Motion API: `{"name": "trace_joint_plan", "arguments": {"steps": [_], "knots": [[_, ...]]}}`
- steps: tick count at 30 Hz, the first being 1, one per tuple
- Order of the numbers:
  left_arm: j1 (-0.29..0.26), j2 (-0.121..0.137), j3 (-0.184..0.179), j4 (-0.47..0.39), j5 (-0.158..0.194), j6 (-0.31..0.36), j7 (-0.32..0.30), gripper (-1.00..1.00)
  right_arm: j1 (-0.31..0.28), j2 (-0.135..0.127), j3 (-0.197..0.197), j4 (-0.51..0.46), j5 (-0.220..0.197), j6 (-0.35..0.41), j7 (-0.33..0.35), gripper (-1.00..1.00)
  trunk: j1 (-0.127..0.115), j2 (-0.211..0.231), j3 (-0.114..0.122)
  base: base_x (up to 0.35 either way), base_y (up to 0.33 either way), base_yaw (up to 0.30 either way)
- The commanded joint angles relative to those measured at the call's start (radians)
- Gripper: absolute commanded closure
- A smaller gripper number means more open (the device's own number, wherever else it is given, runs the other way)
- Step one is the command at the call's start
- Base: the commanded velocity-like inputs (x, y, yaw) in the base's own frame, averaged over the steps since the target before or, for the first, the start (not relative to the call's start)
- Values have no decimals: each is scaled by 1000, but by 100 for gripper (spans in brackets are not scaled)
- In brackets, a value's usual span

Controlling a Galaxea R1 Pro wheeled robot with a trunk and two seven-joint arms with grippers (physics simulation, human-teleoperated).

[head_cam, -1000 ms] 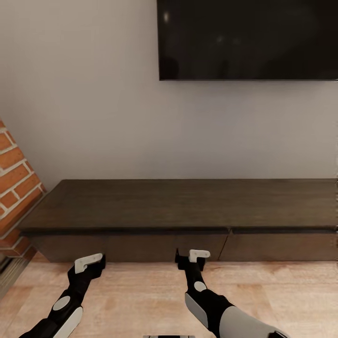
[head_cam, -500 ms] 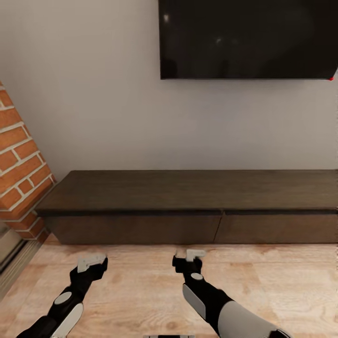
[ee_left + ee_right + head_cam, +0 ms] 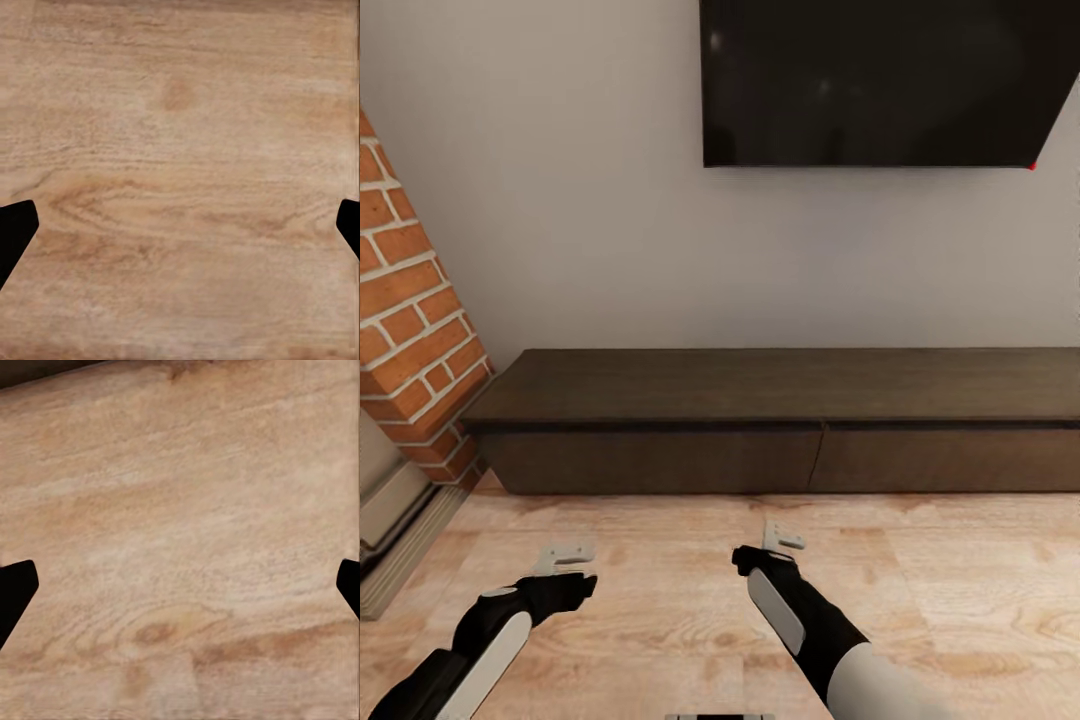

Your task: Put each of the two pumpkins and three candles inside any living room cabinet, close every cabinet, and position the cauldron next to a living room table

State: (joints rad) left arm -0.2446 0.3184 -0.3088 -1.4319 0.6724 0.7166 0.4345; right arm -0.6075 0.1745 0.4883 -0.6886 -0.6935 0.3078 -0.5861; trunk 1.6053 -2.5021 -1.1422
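Backing off, the camera now sits farther from the cabinet (image 3: 780,420) than a second ago, and more brick column (image 3: 415,330) shows at the left. Along the pale wall, the long dark cabinet stands on the wooden floor (image 3: 660,620) with both drawer fronts shut, below a black screen (image 3: 880,80). Nearer the camera, the left gripper (image 3: 565,560) and right gripper (image 3: 780,545) hang over bare floorboards, each with jaws spread wide and nothing between them.
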Motion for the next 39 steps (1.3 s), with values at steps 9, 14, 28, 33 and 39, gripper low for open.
{"name": "trace_joint_plan", "arguments": {"steps": [9,14,28,33,39], "knots": [[-1,-16,37,19,41,100,10,-100,105,0,8,-83,8,50,-13,-100,-3,1,26,-13,0,0],[-1,-43,62,27,41,116,12,-100,110,0,4,-174,1,96,-12,-100,-9,9,45,0,0,0],[-1,-52,64,26,42,116,12,-100,213,0,-20,-191,-1,91,-13,-100,-63,107,89,0,0,0],[-1,-53,65,24,42,116,12,-100,249,-16,-29,-225,-1,91,-10,-100,-82,142,102,0,0,-53],[-1,-69,63,21,42,119,13,-100,265,-26,-32,-228,0,89,-8,-100,-105,184,116,0,0,-205]]}}
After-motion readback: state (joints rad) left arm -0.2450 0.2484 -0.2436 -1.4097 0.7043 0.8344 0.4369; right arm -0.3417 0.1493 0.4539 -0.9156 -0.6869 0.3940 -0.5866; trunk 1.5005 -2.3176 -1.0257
